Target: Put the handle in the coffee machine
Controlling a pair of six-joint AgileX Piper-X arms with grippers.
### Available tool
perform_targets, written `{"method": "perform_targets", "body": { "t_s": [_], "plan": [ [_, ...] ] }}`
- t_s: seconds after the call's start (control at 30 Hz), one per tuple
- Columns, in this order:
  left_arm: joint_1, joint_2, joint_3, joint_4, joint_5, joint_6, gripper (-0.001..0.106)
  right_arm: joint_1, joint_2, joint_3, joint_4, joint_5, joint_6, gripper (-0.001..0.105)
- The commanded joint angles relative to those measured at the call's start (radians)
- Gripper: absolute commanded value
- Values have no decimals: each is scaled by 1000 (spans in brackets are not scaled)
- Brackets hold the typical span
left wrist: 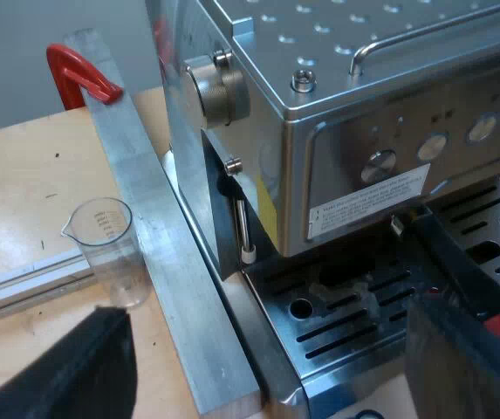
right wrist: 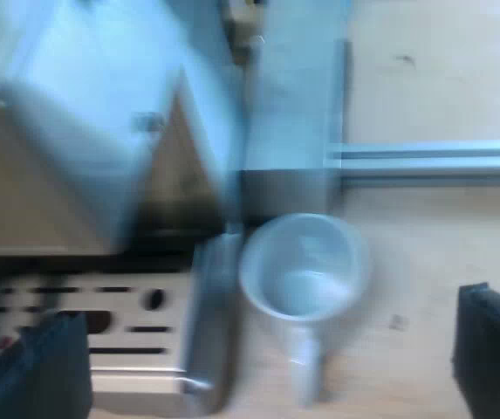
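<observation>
My left gripper [left wrist: 267,323] hung low in front of the espresso machine [left wrist: 354,131], tilted down toward its front corner. Its two black fingers [left wrist: 463,358] were spread wide, with nothing held between them, only the corner of the drip tray [left wrist: 337,323] below. The holder [left wrist: 455,257] sat under the machine's front. Its dark handle reached out over the tray's slots, and its red end showed just beside one of the left fingers, close but not gripped. I could not tell whether the metal head was locked in, because the machine's front panel hid it. A measuring glass [left wrist: 101,249] stood upright on the wooden table [left wrist: 23,175], just beside a metal bar [left wrist: 158,253] that ran along the machine's side. A red clamp [left wrist: 79,74] sat at the bar's far end.

My right gripper [right wrist: 267,349] looked nearly straight down, its fingers [right wrist: 494,349] also wide apart and empty. Below it a mug [right wrist: 302,266] stood upright on the table, its open top toward the camera and its own small handle pointing toward the wrist. The mug was just beside the edge of the drip tray and near the end of the metal bar. The machine's body rose on the far side of the tray.
</observation>
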Motion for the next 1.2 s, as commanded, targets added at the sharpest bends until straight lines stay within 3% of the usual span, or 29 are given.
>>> {"method": "perform_targets", "body": {
  "t_s": [0.03, 0.4, 0.73, 1.03, 1.2],
  "plan": [
    [-1, -5, -5, -14, -3, -9, 67, -78, -47, -12, 42, -6, -50, 85],
    [-1, -38, -11, 49, -3, -9, 67, -347, -142, -12, 163, -93, -170, 85],
    [-1, -246, -8, 70, -14, -9, 67, -354, -342, -12, 198, -91, -198, 85],
    [-1, -398, 11, 98, -26, 50, 67, -354, -510, -12, 207, -91, -198, 85],
    [-1, -463, 52, 98, -46, 62, 67, -354, -586, -12, 233, -91, -233, 85]
  ]
}}
